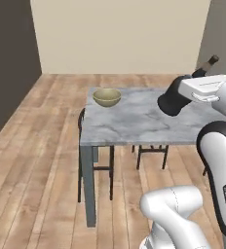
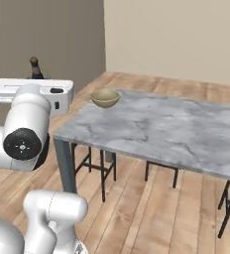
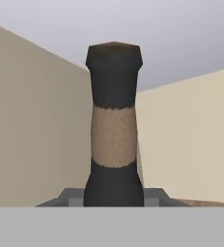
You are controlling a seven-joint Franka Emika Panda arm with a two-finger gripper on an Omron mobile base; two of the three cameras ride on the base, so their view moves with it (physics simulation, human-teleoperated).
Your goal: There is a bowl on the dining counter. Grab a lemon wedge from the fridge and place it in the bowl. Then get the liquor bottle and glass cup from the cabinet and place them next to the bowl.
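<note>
In the left base view the bowl (image 1: 106, 97) sits at about ten o'clock on the counter (image 1: 134, 121), close to the far left corner. Whether a lemon wedge lies inside it cannot be told from here. Over at two o'clock, above the counter's right end, the arm holds its hand level, and the neck and cap of the bottle (image 1: 208, 63) stick up at a slant from behind it.

In the right base view the same neck and cap rise at eleven o'clock behind the white hand, well apart from the bowl, which lies toward one o'clock of the arm on the counter's far left corner.

The hand view looks straight up the bottle: dark shoulder at six o'clock, a tan band in the middle, dark cap at twelve. The gripper (image 3: 114, 200) sits at the base of that view with the bottle standing between its fingers, so it appears clenched on the bottle low on the neck or shoulder; the fingertips themselves are hard to make out.

As a judgement, the bottle is rigid and probably glass: smooth, fairly heavy for its size, breakable. A hold on the body is safer than on the narrow neck, and it should be kept upright and set down gently just beside the bowl.
</note>
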